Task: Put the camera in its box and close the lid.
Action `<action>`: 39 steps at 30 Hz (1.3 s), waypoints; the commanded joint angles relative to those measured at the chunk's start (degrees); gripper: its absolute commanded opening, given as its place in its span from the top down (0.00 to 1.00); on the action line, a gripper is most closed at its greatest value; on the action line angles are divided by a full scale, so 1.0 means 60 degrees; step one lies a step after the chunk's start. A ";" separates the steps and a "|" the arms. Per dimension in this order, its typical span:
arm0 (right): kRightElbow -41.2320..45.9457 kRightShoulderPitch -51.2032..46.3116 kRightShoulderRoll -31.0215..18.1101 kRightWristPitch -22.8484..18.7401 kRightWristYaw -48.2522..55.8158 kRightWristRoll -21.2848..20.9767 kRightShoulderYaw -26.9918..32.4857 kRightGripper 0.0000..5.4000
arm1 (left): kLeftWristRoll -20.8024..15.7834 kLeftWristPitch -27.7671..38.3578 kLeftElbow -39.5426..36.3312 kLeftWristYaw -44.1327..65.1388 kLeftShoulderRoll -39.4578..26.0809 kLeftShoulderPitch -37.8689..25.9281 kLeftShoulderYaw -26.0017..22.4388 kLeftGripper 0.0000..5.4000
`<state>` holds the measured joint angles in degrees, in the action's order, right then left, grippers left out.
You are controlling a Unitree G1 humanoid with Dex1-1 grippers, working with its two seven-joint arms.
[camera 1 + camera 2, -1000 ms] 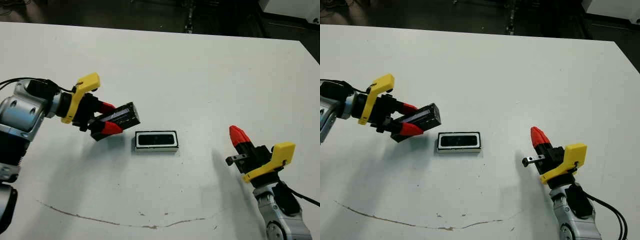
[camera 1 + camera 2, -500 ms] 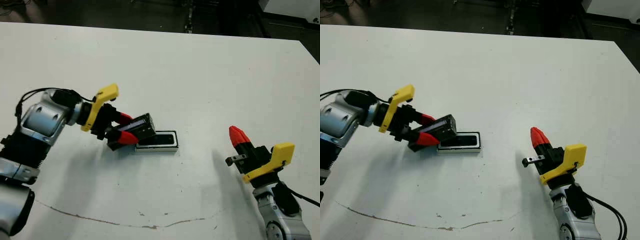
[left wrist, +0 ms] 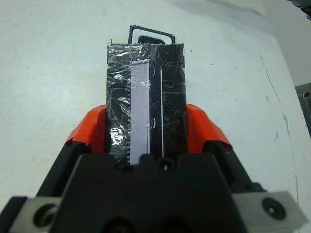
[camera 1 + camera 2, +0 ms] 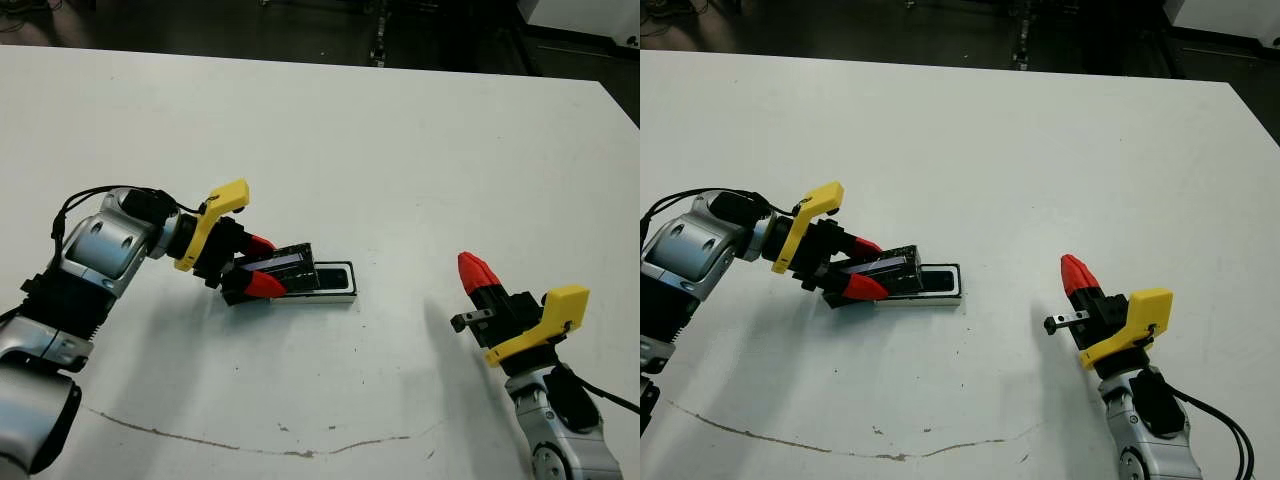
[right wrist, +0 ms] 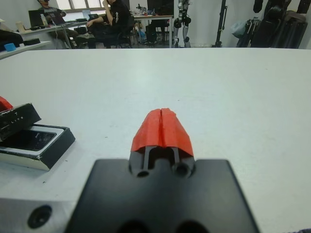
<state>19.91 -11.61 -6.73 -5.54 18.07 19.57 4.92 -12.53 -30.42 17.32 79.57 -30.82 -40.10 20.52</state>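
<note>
The box (image 4: 343, 296) lies at the table's middle, and the camera (image 4: 333, 279) shows as a dark bar inside it. My left gripper (image 4: 268, 266) is shut on the lid (image 4: 287, 269), a shiny black cover held tilted over the box's left end. In the left wrist view the lid (image 3: 146, 97) fills the space between the red fingers (image 3: 90, 128), with the box (image 3: 150, 35) just beyond it. My right gripper (image 4: 478, 272) is shut and holds nothing, well to the right of the box. Its wrist view shows the box (image 5: 48, 150) lying to one side.
A thin brown line (image 4: 250, 440) runs across the table near the front edge. Beyond the far edge, people (image 5: 112, 19) sit at desks and equipment stands (image 5: 182, 19) rise behind them.
My left gripper has carried the lid to the right and lowered it, so it now overlaps the box's left end. The right arm has not moved.
</note>
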 commanded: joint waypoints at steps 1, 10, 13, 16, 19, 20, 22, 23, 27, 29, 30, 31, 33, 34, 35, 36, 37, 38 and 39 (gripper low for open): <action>-0.0009 -0.0069 -0.0063 -0.0055 -0.0018 0.0045 0.0035 1.00 | 0.0151 0.0147 0.0156 -0.0087 0.0178 0.0354 0.0189 0.41; -0.0015 -0.0048 -0.0101 -0.0047 0.0019 0.0012 0.0010 1.00 | -0.0123 0.0123 -0.0007 -0.0192 0.0404 0.0513 -0.0045 0.41; -0.0059 -0.0030 -0.0091 0.0026 0.0036 0.0000 0.0008 1.00 | -0.0267 0.0101 -0.0087 -0.0237 0.0546 0.0626 -0.0196 0.41; -0.0020 -0.0028 -0.0098 -0.0048 -0.0020 -0.0019 0.0006 1.00 | -0.0486 0.0044 -0.0130 -0.0296 0.0714 0.0735 -0.0337 0.41; -0.0018 -0.0033 -0.0086 -0.0045 -0.0016 0.0016 0.0014 1.00 | -0.0620 0.0213 -0.0238 -0.0402 0.0921 0.0917 -0.0478 0.41; -0.0004 -0.0034 -0.0079 -0.0059 -0.0038 0.0010 0.0013 1.00 | -0.0657 0.0095 -0.0274 -0.0459 0.0984 0.0954 -0.0491 0.41; 0.0008 -0.0033 -0.0068 -0.0068 -0.0058 0.0012 0.0012 1.00 | -0.0716 -0.0014 -0.0297 -0.0503 0.1080 0.1004 -0.0499 0.41; 0.0017 -0.0035 -0.0072 -0.0072 -0.0066 -0.0001 0.0007 1.00 | -0.0743 -0.0159 -0.0305 -0.0528 0.1118 0.1008 -0.0481 0.41; -0.0056 -0.0022 -0.0101 0.0026 0.0000 -0.0026 0.0008 1.00 | -0.0777 -0.0137 -0.0232 -0.0544 0.1340 0.1089 -0.0425 0.41; -0.0058 -0.0025 -0.0097 0.0038 -0.0013 -0.0042 0.0010 1.00 | -0.0837 -0.0175 -0.0125 -0.0531 0.1456 0.1114 -0.0406 0.41; -0.0070 -0.0024 -0.0097 0.0061 -0.0006 -0.0050 0.0011 1.00 | -0.0847 -0.0125 -0.0074 -0.0525 0.1514 0.1133 -0.0396 0.41; -0.0090 -0.0021 -0.0098 0.0098 0.0021 -0.0041 0.0014 1.00 | -0.0815 -0.0009 -0.0041 -0.0529 0.1555 0.1152 -0.0369 0.41; -0.0065 -0.0032 -0.0107 0.0052 0.0015 -0.0021 0.0024 1.00 | -0.0753 0.0192 0.0012 -0.0529 0.1624 0.1171 -0.0307 0.41; -0.0050 -0.0036 -0.0107 0.0018 0.0002 -0.0009 0.0029 1.00 | -0.0721 0.0324 0.0042 -0.0525 0.1650 0.1182 -0.0286 0.41; -0.0026 -0.0044 -0.0106 -0.0019 -0.0031 -0.0021 0.0030 1.00 | -0.0673 0.0475 0.0058 -0.0532 0.1663 0.1197 -0.0261 0.41; -0.0010 -0.0048 -0.0102 -0.0044 -0.0042 -0.0007 0.0032 1.00 | -0.0652 0.0574 0.0087 -0.0535 0.1682 0.1207 -0.0243 0.41; 0.0019 -0.0050 -0.0099 -0.0078 -0.0069 -0.0013 0.0027 1.00 | -0.0659 0.0643 0.0146 -0.0522 0.1718 0.1213 -0.0234 0.41; 0.0049 -0.0052 -0.0094 -0.0099 -0.0097 -0.0030 0.0018 1.00 | -0.0664 0.0696 0.0199 -0.0515 0.1749 0.1215 -0.0222 0.41; 0.0081 -0.0059 -0.0089 -0.0127 -0.0131 -0.0046 0.0009 1.00 | -0.0662 0.0730 0.0240 -0.0516 0.1772 0.1220 -0.0204 0.41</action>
<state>19.95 -11.59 -6.73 -5.53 17.90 19.46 4.64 -16.30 -25.76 18.16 75.10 -23.07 -35.32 16.59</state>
